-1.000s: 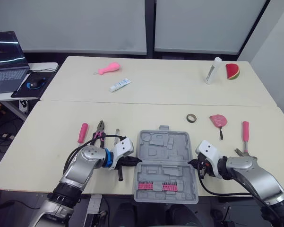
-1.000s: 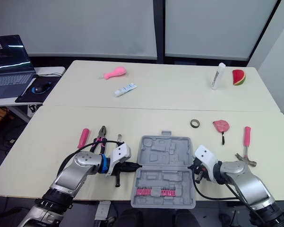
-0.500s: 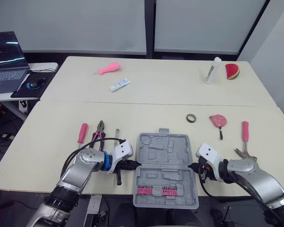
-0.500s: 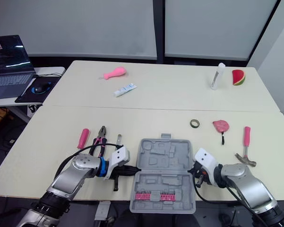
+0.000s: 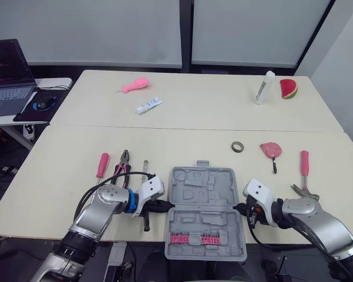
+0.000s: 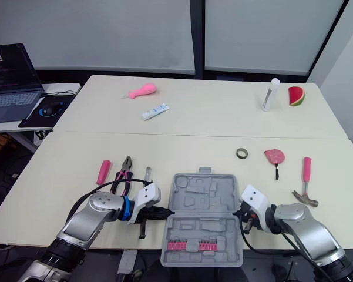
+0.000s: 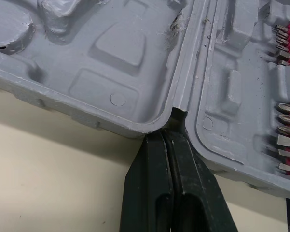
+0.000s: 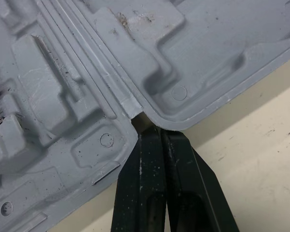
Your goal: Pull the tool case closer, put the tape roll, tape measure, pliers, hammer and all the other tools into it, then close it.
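The grey tool case [image 5: 204, 211] lies open flat at the table's front edge, a pink strip of bits [image 5: 194, 238] in its near half. My left gripper [image 5: 164, 205] is shut, its tips set in the case's left hinge notch [image 7: 176, 113]. At the right hinge notch [image 8: 135, 108] my right gripper [image 5: 238, 207] is shut the same way. On the left lie pliers [image 5: 123, 164], a pink screwdriver [image 5: 102, 165] and a slim grey tool [image 5: 145, 171]. On the right lie a tape roll [image 5: 238, 147], a pink tape measure [image 5: 271, 150] and a hammer [image 5: 305, 170].
On the far table sit a pink toy [image 5: 135, 86], a white tube [image 5: 148, 106], a white bottle [image 5: 263, 87] and a watermelon slice [image 5: 288, 89]. A laptop [image 5: 6, 76] stands on a side desk at the far left. The case's near half juts past the table's front edge.
Both grippers have drawn back toward the table's front edge, and the open case has slid closer with them. The loose tools have stayed put.
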Action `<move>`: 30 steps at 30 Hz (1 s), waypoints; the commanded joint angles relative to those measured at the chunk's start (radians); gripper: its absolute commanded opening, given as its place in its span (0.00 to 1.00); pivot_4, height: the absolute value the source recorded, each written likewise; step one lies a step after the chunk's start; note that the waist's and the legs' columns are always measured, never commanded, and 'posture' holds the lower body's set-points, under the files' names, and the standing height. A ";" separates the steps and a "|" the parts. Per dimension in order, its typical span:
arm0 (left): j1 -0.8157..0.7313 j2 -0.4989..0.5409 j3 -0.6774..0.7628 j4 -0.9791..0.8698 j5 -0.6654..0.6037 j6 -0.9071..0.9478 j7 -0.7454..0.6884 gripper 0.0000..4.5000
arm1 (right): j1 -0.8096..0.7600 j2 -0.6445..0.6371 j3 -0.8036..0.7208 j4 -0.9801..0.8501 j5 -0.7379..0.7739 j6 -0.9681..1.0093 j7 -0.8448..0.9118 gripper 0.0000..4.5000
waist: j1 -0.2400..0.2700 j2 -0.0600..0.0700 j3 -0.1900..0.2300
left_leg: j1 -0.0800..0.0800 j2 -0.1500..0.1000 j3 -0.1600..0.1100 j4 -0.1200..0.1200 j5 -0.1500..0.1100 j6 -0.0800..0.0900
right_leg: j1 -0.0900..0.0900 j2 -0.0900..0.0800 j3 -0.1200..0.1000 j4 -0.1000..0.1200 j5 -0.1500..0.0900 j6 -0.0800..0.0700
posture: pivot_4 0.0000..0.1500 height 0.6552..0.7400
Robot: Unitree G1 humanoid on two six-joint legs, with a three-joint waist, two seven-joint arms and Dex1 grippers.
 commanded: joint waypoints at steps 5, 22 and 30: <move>0.005 0.008 -0.017 -0.009 -0.002 0.000 -0.005 0.00 | 0.008 -0.003 0.012 -0.006 0.011 -0.006 0.004 0.00 | 0.000 0.000 0.000 | 0.000 0.000 0.000 0.000 0.000 0.001 | 0.000 0.000 0.000 0.000 0.000 0.000 | 1.00 1.00; -0.008 0.048 0.023 0.044 0.009 -0.021 0.016 0.00 | 0.046 -0.020 -0.052 0.002 0.006 0.004 -0.046 0.00 | 0.001 0.000 0.000 | 0.000 0.000 -0.001 0.000 -0.001 0.002 | 0.000 0.000 0.000 0.000 0.000 0.000 | 1.00 1.00; -0.023 0.085 0.104 0.065 -0.039 -0.031 0.038 0.00 | 0.131 -0.060 -0.143 -0.061 0.018 0.018 -0.090 0.00 | 0.002 0.000 0.000 | 0.000 0.000 -0.001 0.000 -0.001 0.002 | 0.001 0.000 -0.001 0.000 0.000 0.000 | 1.00 1.00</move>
